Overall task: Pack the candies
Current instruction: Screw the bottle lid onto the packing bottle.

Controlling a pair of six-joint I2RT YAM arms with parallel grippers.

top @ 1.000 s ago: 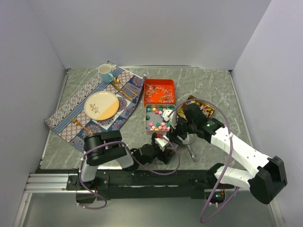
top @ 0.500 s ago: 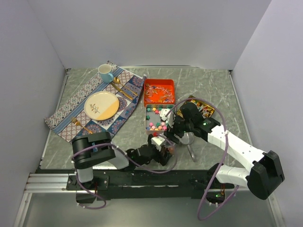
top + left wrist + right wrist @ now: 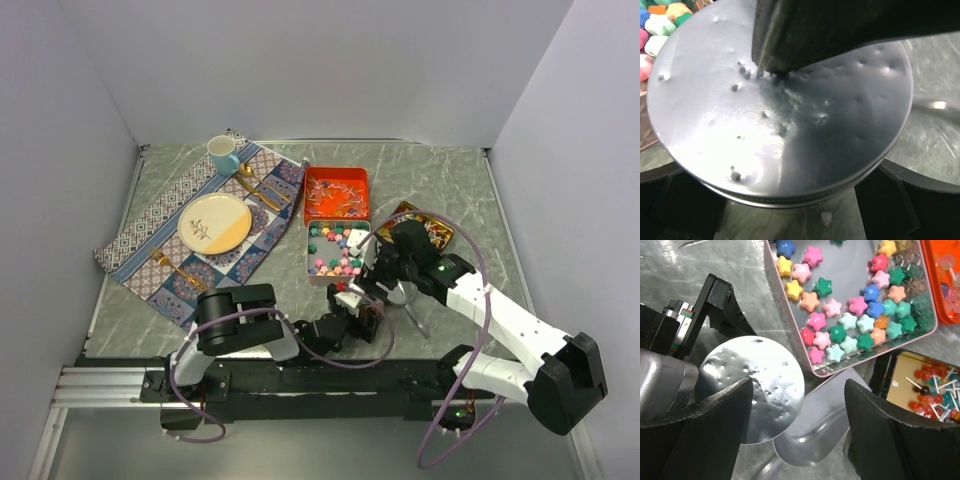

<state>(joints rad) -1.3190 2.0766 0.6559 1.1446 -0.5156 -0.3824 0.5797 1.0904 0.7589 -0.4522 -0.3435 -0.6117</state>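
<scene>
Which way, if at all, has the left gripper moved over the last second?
Yes. In the top view the left gripper has shifted slightly right, staying below the right part of the star-candy tin.

The star-shaped candies (image 3: 840,310), pink, green, blue, yellow and orange, lie loose in a single layer in a shallow silver tin (image 3: 847,270). Small round lollipops on pale sticks lie heaped in the orange tin (image 3: 337,170) just behind it.
</scene>
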